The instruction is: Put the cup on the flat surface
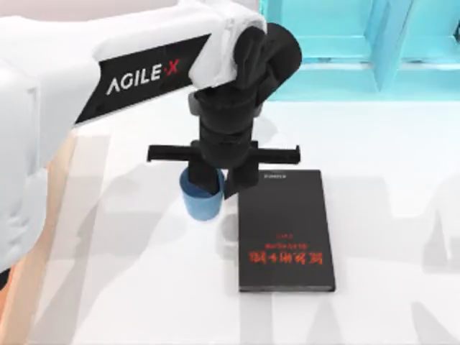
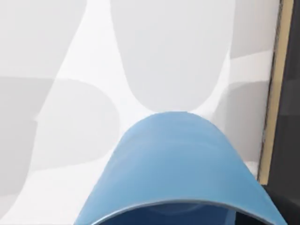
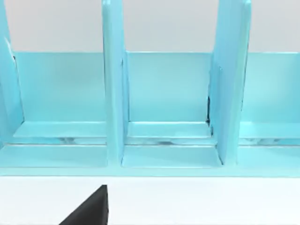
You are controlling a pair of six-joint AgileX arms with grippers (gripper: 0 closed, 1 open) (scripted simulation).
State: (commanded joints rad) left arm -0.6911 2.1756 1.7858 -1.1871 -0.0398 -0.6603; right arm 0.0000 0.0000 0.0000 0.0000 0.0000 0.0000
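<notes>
The cup (image 1: 202,203), one light-blue handleless tumbler, sits left of centre in the top view, directly under the left gripper (image 1: 213,188). It appears upright, with its base on or very near the flat surface (image 1: 129,287), just beside the upper left corner of the black book (image 1: 286,230) and apart from it. The left gripper's dark fingers reach down around the cup's rim from above; how wide the jaws stand, and whether they press the wall, cannot be told. The vertical approach is probably chosen so that the cup stays level and meets the tabletop squarely. In the left wrist view the cup (image 2: 178,164) fills the lower middle of the frame, with the book's edge (image 2: 286,117) along the right side.

Count: one cup, one book with red lettering, one turquoise divided rack (image 3: 164,108) at the table's far edge. The right wrist view faces that rack; the right arm looks parked.
</notes>
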